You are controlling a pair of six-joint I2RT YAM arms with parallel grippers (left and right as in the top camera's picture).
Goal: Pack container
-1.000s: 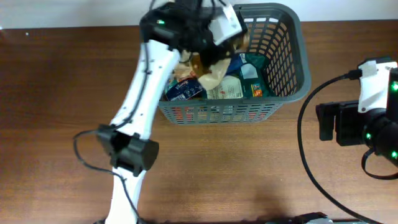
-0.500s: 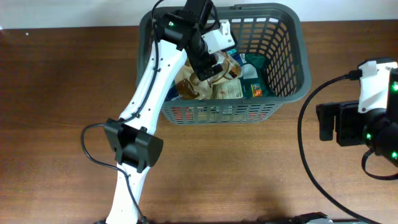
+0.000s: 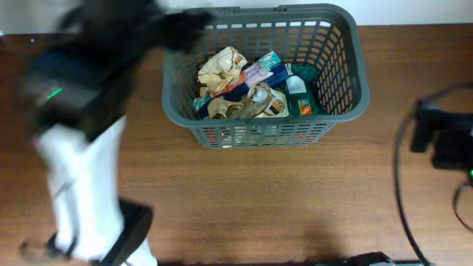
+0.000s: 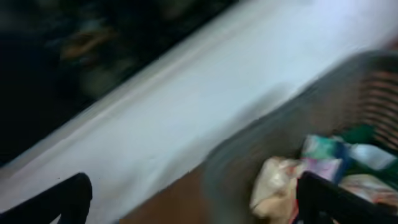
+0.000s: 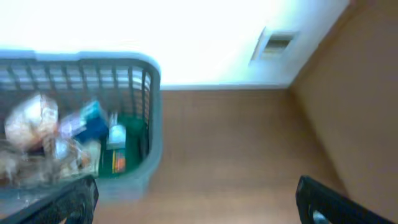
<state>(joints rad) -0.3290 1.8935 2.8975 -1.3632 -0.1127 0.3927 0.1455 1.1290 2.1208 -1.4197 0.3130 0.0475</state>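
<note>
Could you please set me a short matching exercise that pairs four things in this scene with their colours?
Things:
1. container
2. table
3. crumpled packet, left end of the container
4. right-end packet, against the right wall

Colours:
a. dark brown
b. pale beige
c. dark grey
d. green

Pairs: 1-c; 2-a; 3-b; 4-d
</note>
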